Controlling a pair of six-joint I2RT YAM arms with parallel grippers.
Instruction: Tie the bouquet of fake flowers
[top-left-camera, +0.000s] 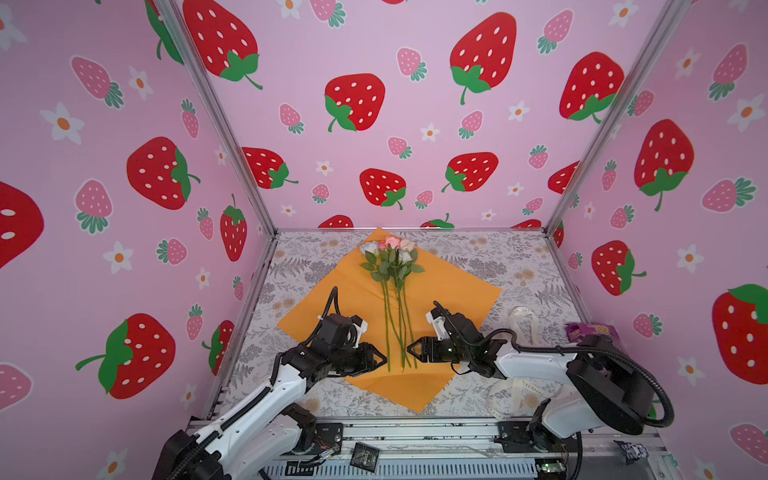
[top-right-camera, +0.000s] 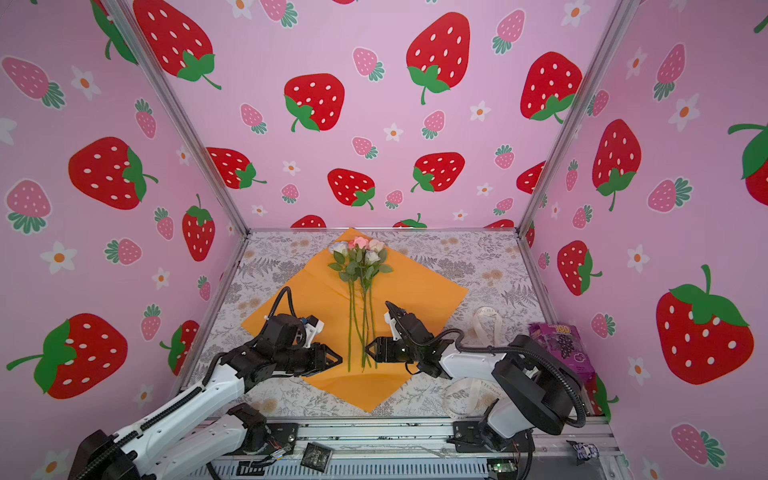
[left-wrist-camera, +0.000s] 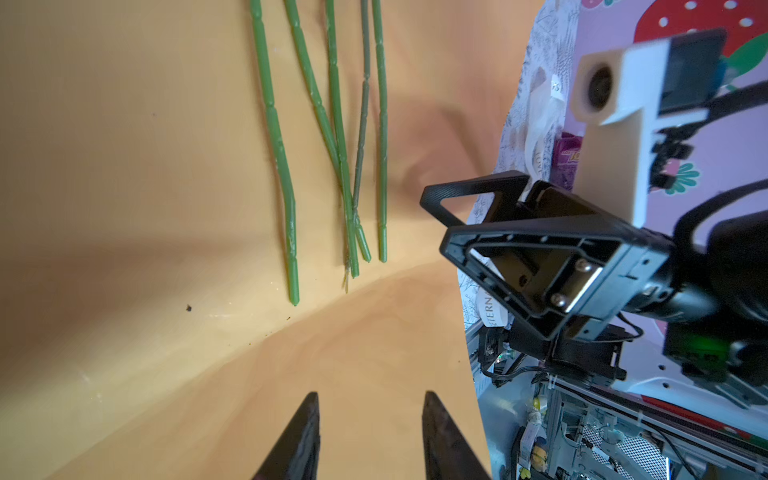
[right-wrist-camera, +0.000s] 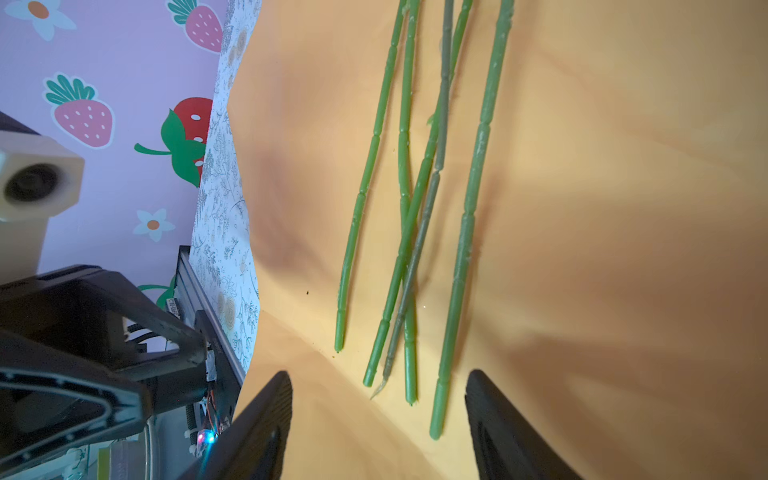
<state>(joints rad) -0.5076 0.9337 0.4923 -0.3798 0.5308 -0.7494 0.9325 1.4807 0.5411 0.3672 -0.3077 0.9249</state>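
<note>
A small bunch of pink and white artificial roses with green leaves (top-left-camera: 392, 266) lay flat on a square sheet of orange paper (top-left-camera: 449, 286). The heads sat at the sheet's far corner. The long thin green stems (left-wrist-camera: 286, 187) ran straight down the sheet's middle toward its near corner, loose and partly crossed, with nothing binding them.

The left gripper (top-left-camera: 380, 359) and the right gripper (top-left-camera: 411, 348) hung low over the sheet's near half, facing each other across the stem ends and pointing square to the stems' long axis. The left gripper (left-wrist-camera: 370, 399) had its jaws apart with only bare paper between them, and the stems lay ahead of its tips. The right gripper (right-wrist-camera: 379, 374) stood wider apart and clamped on nothing. The cut stem ends (right-wrist-camera: 461, 249) reached in between its fingertips, so it looked the nearer of the two.

The sheet was flat, not rolled into a cone, and carried only the flowers. A cream ribbon (top-left-camera: 521, 320) lay off the sheet's right corner.
</note>
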